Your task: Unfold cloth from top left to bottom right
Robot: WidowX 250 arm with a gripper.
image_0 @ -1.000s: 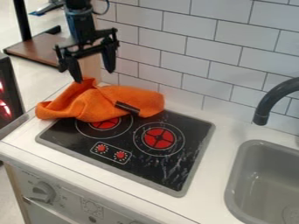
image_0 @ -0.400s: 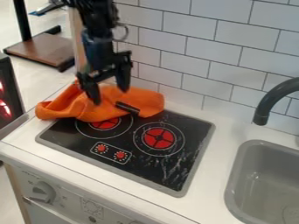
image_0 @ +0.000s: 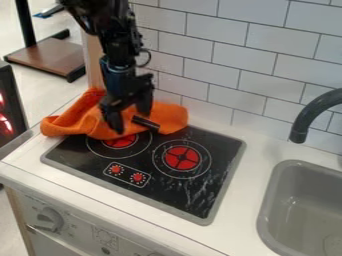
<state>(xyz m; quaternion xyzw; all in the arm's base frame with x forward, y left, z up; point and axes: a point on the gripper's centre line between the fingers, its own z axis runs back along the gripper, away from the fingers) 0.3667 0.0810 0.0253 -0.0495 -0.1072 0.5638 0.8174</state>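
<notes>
The orange cloth (image_0: 85, 123) lay bunched in the left of the frame, a little above the middle, over the upper left part of the stove (image_0: 167, 192) and partly on the white worktop (image_0: 237, 225). A dark tag (image_0: 145, 123) showed on its right half. It looked soft, light and limp, likely to fold under any push and unlikely to break or slide away. The best hold seemed a raised fold or loose upper-left edge, pinched through few layers; a deep bite might have dragged the whole bundle. The pincer (image_0: 129, 119) hung over the middle of the cloth, its fingers apart, though whether they touched the fabric could not be told. Further out, the sink (image_0: 263, 215) stood at lower right, below the tap (image_0: 310, 114).
</notes>
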